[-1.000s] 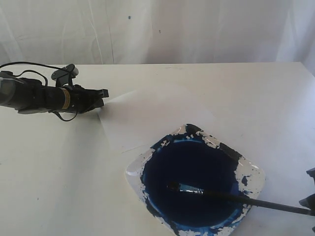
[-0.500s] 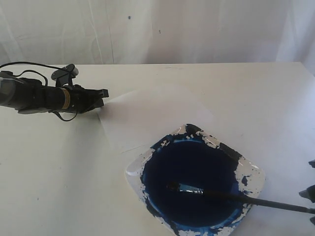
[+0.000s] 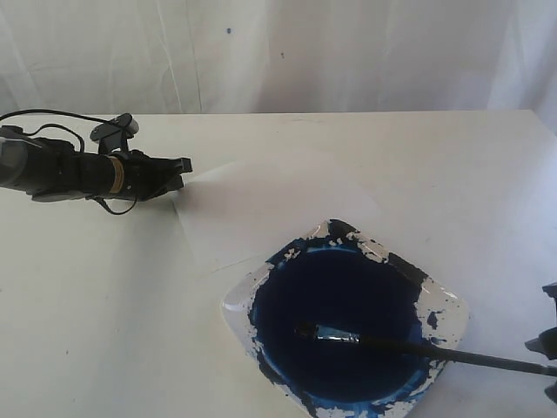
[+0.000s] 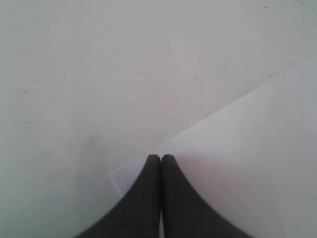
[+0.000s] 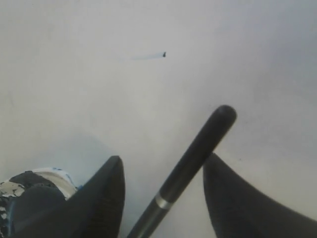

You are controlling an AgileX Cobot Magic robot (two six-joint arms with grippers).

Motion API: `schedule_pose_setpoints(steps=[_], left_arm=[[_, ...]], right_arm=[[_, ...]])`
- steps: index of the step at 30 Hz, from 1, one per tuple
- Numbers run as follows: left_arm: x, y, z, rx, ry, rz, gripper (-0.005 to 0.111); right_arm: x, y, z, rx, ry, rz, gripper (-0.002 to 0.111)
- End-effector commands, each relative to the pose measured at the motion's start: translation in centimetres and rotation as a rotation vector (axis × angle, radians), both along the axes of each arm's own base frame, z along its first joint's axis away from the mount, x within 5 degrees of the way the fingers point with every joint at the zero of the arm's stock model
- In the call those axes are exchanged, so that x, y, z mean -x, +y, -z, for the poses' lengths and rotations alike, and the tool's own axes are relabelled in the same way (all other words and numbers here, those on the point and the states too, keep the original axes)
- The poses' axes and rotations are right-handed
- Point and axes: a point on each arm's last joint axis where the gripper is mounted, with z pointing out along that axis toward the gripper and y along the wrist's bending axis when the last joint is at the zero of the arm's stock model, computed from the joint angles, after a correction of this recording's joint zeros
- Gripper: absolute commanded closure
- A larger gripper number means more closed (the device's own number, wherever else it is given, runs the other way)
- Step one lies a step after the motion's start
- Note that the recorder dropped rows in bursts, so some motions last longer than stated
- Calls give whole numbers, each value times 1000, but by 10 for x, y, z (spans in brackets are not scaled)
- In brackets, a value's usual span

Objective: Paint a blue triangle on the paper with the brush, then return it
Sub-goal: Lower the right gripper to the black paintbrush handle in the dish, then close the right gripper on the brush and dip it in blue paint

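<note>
The brush lies across the paint dish, its bristles in the dark blue paint and its black handle running off to the right. My right gripper stands open at the right edge, straddling the handle's end. In the right wrist view the brush passes between the spread fingers of that gripper, closer to one of them. My left gripper is shut and holds its tips above the near-left corner of the paper. The left wrist view shows the same left gripper above the paper. The paper is blank; the blue triangle is not in view.
The white table carries only the paper and the dish. The dish's rim is smeared with blue and black paint. A white curtain hangs behind the table's far edge. The left arm's cable loops above it.
My right gripper has shifted slightly towards the far side at the right edge. The brush, the dish and the left arm have stayed where they were.
</note>
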Motion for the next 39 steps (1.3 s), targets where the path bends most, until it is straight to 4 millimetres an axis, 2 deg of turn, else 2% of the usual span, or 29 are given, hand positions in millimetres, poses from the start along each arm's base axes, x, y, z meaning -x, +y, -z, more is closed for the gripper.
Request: schedule_pose_setpoints(steps=[1, 5, 12, 25, 39], left_arm=[[0, -1, 1, -9, 3, -8, 107], [0, -1, 1, -8, 3, -9, 107], [0, -1, 1, -6, 3, -11, 107], [0, -1, 0, -1, 4, -13, 107], [0, -1, 0, -1, 4, -13, 107]], right_arm=[[-2, 6, 5, -10, 32, -4, 65], [-8, 14, 11, 14, 42, -33, 69], [-19, 23, 7, 28, 16, -72, 70], [-24, 21, 4, 56, -37, -57, 101], [-34, 12, -4, 128, -173, 14, 107]])
